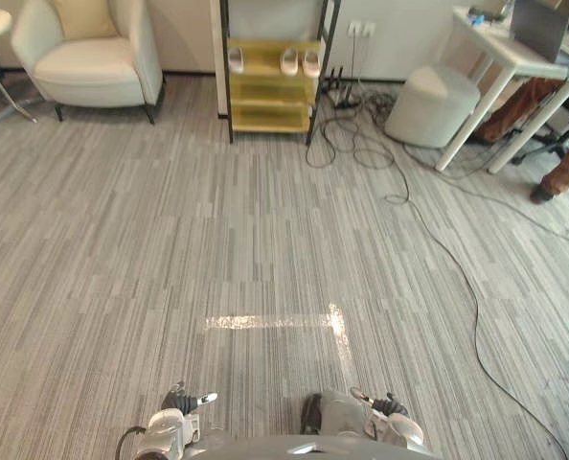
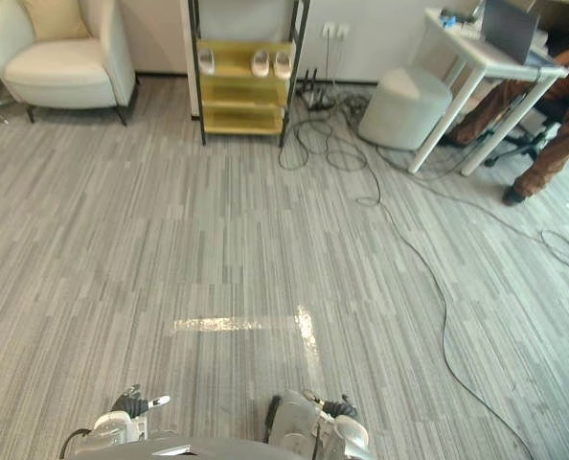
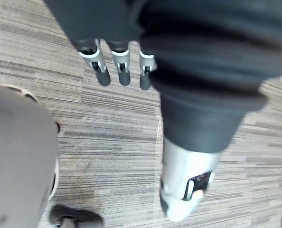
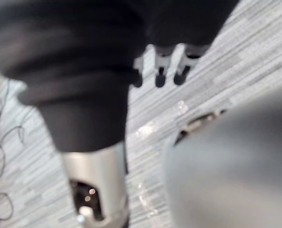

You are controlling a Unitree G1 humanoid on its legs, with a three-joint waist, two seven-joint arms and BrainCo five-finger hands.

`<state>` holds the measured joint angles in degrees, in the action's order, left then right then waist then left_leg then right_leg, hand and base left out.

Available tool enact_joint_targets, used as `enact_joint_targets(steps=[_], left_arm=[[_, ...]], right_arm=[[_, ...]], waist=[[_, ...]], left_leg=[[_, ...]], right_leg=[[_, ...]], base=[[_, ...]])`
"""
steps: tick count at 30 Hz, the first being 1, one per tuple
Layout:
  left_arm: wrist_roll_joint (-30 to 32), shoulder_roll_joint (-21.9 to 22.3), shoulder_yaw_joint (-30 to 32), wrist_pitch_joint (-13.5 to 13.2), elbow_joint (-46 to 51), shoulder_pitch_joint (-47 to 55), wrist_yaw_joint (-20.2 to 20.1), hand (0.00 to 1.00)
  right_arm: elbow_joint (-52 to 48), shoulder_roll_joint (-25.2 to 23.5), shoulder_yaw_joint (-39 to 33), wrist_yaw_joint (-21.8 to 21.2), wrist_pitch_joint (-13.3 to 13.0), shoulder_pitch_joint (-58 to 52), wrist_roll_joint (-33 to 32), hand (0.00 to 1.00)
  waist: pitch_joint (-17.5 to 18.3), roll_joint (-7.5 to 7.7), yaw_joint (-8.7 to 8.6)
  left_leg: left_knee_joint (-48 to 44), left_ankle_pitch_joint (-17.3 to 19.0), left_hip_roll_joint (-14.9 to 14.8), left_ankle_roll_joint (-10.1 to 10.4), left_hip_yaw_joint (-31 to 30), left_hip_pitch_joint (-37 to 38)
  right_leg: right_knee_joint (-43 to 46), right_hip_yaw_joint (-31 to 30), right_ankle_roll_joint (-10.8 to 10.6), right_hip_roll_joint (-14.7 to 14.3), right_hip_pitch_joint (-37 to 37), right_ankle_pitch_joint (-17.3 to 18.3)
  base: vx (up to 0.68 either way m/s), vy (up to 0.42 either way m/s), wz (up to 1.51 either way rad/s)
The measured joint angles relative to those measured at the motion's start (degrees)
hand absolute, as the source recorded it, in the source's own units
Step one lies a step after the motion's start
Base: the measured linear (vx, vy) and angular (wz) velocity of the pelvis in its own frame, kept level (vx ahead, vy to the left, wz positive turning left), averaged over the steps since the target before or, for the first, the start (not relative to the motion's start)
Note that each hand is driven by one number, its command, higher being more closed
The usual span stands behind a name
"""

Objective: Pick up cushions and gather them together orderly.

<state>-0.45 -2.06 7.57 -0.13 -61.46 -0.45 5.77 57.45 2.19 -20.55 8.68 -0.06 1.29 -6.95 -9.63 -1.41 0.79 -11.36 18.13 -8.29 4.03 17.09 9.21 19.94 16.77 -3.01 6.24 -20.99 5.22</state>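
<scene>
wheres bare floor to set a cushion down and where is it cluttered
Bare carpet spreads from the left hand and right hand, past the tape mark, up to the armchair and shelf. Crowded: cables sprawl between shelf, pouf and white table, one trailing down the right side.

Two head cameras look down from high, side by side, sharing one floor (image 1: 170, 240). Wrist cameras peek closely past the left hand (image 3: 121, 66) and right hand (image 4: 161, 71).
</scene>
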Motion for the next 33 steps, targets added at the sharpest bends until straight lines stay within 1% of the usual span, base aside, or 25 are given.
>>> enact_joint_targets(steps=[1, 2, 3, 4, 5, 6, 7, 8, 9, 10, 11, 12, 14, 16, 18, 19, 20, 21, 22, 23, 24, 26, 27, 30, 33], left_arm=[[0.0, -0.04, -0.12, 0.0, -0.04, 0.0, 0.0, 0.0], [0.04, -0.36, -0.51, -0.02, -0.19, 0.21, -0.06, 0.0], [0.12, -0.47, -0.45, -0.06, -0.48, 0.56, -0.08, 0.0], [0.12, -0.36, -0.36, -0.08, -0.66, 0.33, -0.09, 0.0], [0.26, 0.37, -0.36, -0.31, -0.87, -0.26, -0.29, 0.0], [0.61, 0.8, -0.05, -0.58, -0.85, -0.28, -0.29, 0.0], [0.62, 1.39, 0.94, -0.55, -0.91, -0.05, -0.31, 0.0], [0.66, 1.66, 1.45, -0.55, -0.89, 0.11, -0.34, 0.0], [0.69, 1.64, 1.57, -0.53, -0.55, 0.23, -0.55, 0.0], [0.73, 1.64, 2.04, -0.56, 0.2, 0.27, -0.84, 0.0], [0.79, 1.71, 2.5, -0.64, 0.76, 0.24, -1.12, 0.0], [0.81, 1.72, 2.61, -0.64, 1.12, 0.28, -1.17, 0.0], [0.93, 2.16, 3.79, -0.7, 2.56, 0.21, -1.15, 0.0], [1.22, 2.53, 3.92, -0.71, 3.24, 0.0, -1.13, 0.0], [1.4, 2.54, 4.04, -0.72, 3.57, -0.13, -1.1, 0.0], [1.85, 2.57, 3.94, -0.74, 3.8, -0.27, -1.04, 0.0], [1.94, 2.68, 3.58, -0.74, 4.16, -0.26, -1.0, 0.0], [2.0, 3.19, 3.53, -0.75, 4.13, -0.28, -0.96, 0.0], [2.01, 3.66, 3.53, -0.74, 4.02, -0.04, -0.95, 0.0], [2.08, 3.88, 3.5, -0.75, 3.6, -0.23, -1.02, 0.0], [2.1, 3.03, 3.26, -0.75, 3.45, -0.62, -0.9, 0.0], [2.57, 1.79, 2.85, -0.97, 3.46, -0.71, -0.96, 0.0], [2.98, 1.38, 2.65, -0.94, 3.31, -0.43, -0.99, 0.0], [4.06, 1.04, 2.49, -0.96, 2.39, -0.19, -1.07, 0.0], [4.78, 0.97, 2.48, -0.94, 1.52, 0.07, -1.1, 0.0]], right_arm=[[0.03, 0.23, 0.25, 0.02, 0.22, 0.31, 0.03, 0.0], [-0.03, 0.36, 1.07, -0.02, 0.28, 0.9, 0.05, 0.0], [-0.03, 0.52, 1.23, -0.03, 0.28, 0.45, 0.08, 0.0], [-0.02, 0.62, 1.21, -0.12, 0.27, 0.66, 0.03, 0.0], [-0.06, 0.87, 1.19, -0.12, 0.17, 1.58, 0.27, 0.0], [-0.09, 0.77, 0.62, -0.39, 0.13, 1.9, 0.56, 0.0], [-0.02, 0.75, 0.15, -0.63, 0.09, 1.72, 0.62, 0.0], [-0.13, 0.67, 0.08, -0.62, 0.09, 1.53, 0.6, 0.0], [-0.15, 0.68, 0.12, -0.61, 0.24, 1.04, 0.6, 0.0], [-0.15, 0.58, 0.17, -0.61, 0.22, 0.29, 0.57, 0.0], [-0.25, 0.54, 0.2, -0.61, 0.15, -0.41, 0.51, 0.0], [-0.25, 0.52, 0.19, -0.59, 0.16, -0.69, 0.42, 0.0], [-0.37, 0.43, 0.13, -0.52, 0.2, -1.07, 0.05, 0.0], [-0.34, 0.36, -0.59, -0.46, 0.24, -1.08, -0.11, 0.0], [-0.59, 0.19, -0.57, -0.1, 0.24, -0.97, -0.54, 0.0], [-0.91, -0.08, -0.54, 0.15, 0.2, -1.04, -0.55, 0.0], [-1.09, -0.32, -0.47, 0.17, 0.17, -1.44, -0.55, 0.0], [-2.34, -0.57, -0.25, 0.17, 0.14, -1.49, -0.54, 0.0], [-2.66, -0.51, -0.1, 0.16, 0.03, -1.47, -0.55, 0.0], [-2.53, -0.59, 0.13, 0.18, -0.25, -0.92, -0.55, 0.0], [-2.6, -1.6, 0.41, 0.09, -0.15, -0.87, -0.5, 0.0], [-2.53, -3.08, 1.1, 0.14, -0.12, -0.99, -0.35, 0.0], [-2.53, -3.65, 1.42, 0.11, -0.05, -1.16, -0.03, 0.0], [-2.44, -4.18, 2.04, 0.06, 0.03, -1.4, 0.44, 0.0], [-2.24, -3.98, 1.35, 0.05, 0.06, -1.75, 0.61, 0.0]], waist=[[-0.27, -0.18, -0.35], [-0.47, 0.24, -1.11], [-0.55, 0.16, -1.4], [-0.64, -0.02, -1.52], [-1.19, -1.95, -1.37], [-1.33, -2.33, -1.1], [-1.37, -2.5, -0.83], [-1.37, -2.53, -0.86], [-1.36, -2.68, -1.05], [-1.43, -2.74, -0.83], [-1.42, -2.75, -0.68], [-1.43, -2.75, -0.61], [-1.51, -2.63, 0.18], [-1.66, -2.63, 0.76], [-1.86, -2.34, 1.04], [-2.08, -1.89, 1.17], [-2.14, -1.69, 1.3], [-1.81, -2.31, 1.48], [-1.43, -3.1, 1.64], [-0.99, -3.8, 1.96], [-0.71, -1.79, 1.75], [-0.28, 0.77, 1.65], [0.24, 1.61, 1.82], [1.07, 2.24, 2.04], [1.91, 2.24, 1.88]], left_leg=[[1.27, -0.21, -0.37, 0.56, 0.01, 0.95], [4.52, -0.92, -0.65, 2.03, -0.84, 4.32], [4.57, -0.81, -1.34, 2.71, -1.55, 5.15], [4.34, -0.81, -2.04, 2.87, -2.03, 5.23], [2.36, -2.23, -4.29, 4.97, -3.14, 5.18], [-1.77, -4.39, -5.41, 5.15, -4.55, 3.77], [-8.03, -7.39, -6.57, 4.56, -6.05, 1.44], [-12.49, -9.4, -7.22, 3.58, -7.03, -0.26], [-22.74, -11.99, -8.75, 3.0, -9.54, -4.56], [-31.93, -11.93, -9.67, 3.02, -10.66, -7.83], [-38.14, -11.82, -10.53, 3.18, -10.12, -10.3], [-40.39, -11.72, -11.04, 3.12, -9.28, -11.45], [-43.76, -9.58, -12.17, 1.77, -4.74, -15.85], [-41.8, -7.36, -12.05, 2.28, -3.49, -19.25], [-35.36, -5.38, -10.73, 2.27, -3.03, -20.73], [-29.76, -4.62, -8.62, 2.14, -3.55, -20.76], [-23.69, -4.71, -6.18, 2.34, -4.91, -20.99], [-14.73, -7.6, -3.46, 2.32, -8.02, -20.71], [-11.16, -10.77, -2.97, 2.36, -9.66, -20.75], [-9.91, -12.96, -2.38, 1.69, -10.95, -21.03], [-8.76, -13.12, -0.63, 1.4, -11.1, -20.21], [-7.51, -12.6, 1.42, 0.1, -9.82, -19.14], [-7.29, -12.17, 2.23, -0.59, -9.01, -18.41], [-4.46, -12.48, 4.2, -1.62, -7.45, -15.9], [-1.41, -13.74, 5.64, -2.33, -7.12, -14.58]], right_leg=[[-3.34, -0.2, -0.27, -0.73, -0.01, -2.02], [-9.87, -0.73, -0.04, -1.6, 0.29, -9.01], [-9.18, -0.72, 1.99, -1.69, 0.78, -12.83], [-8.01, -0.37, 3.31, -2.3, 0.85, -13.06], [-3.66, 0.55, 4.18, -3.28, 0.35, -9.07], [0.01, 1.27, 5.27, -3.51, -0.14, -5.78], [0.54, 1.42, 5.73, -4.25, 1.44, -3.38], [-0.2, 1.51, 5.88, -4.7, 2.85, -2.43], [-2.68, 1.92, 5.94, -5.54, 6.09, -1.58], [-5.24, 2.07, 6.25, -6.58, 9.78, -1.3], [-7.21, 2.06, 6.52, -7.33, 13.04, -1.13], [-8.18, 1.95, 6.71, -7.64, 14.68, -0.97], [-11.31, -0.09, 6.75, -8.35, 19.7, -0.82], [-12.8, -0.67, 6.54, -8.23, 21.73, -0.96], [-12.85, -1.26, 6.52, -7.28, 23.92, -0.97], [-12.79, -1.89, 6.38, -6.07, 25.27, -0.88], [-12.45, -2.37, 5.47, -4.99, 25.65, -0.57], [-12.3, -3.68, 2.98, -4.23, 25.75, 0.34], [-12.18, -4.11, 1.52, -4.47, 25.62, 1.01], [-11.7, -5.77, -1.01, -4.76, 25.32, 2.7], [-11.21, -6.8, -1.29, -3.2, 24.69, 2.52], [-10.7, -6.98, -1.67, -0.83, 24.75, 2.8], [-10.62, -7.43, -1.65, 0.08, 25.02, 2.77], [-10.84, -8.82, -1.65, 1.88, 25.32, 2.69], [-11.79, -9.47, -1.93, 2.71, 25.4, 2.45]], base=[[0.61, -0.259, 0.21], [0.63, -0.279, 0.33], [0.42, -0.2, 0.38], [0.28, -0.163, 0.22], [0.46, -0.308, 0.12], [0.67, -0.444, 0.05], [0.6, -0.391, 0.02], [0.49, -0.28, 0.13], [0.36, -0.181, 0.14], [0.43, -0.196, 0.09], [0.33, -0.137, -0.04], [0.38, -0.138, -0.18], [0.32, -0.079, -0.4], [0.34, 0.033, -0.38], [0.23, 0.099, -0.17], [0.17, 0.171, -0.14], [0.26, 0.353, -0.29], [0.2, 0.346, -0.38], [0.17, 0.356, -0.51], [0.1, 0.21, -0.38], [0.13, 0.22, -0.26], [0.13, 0.203, -0.02], [0.1, 0.17, -0.08], [0.06, 0.117, -0.18], [0.02, 0.041, -0.07]])
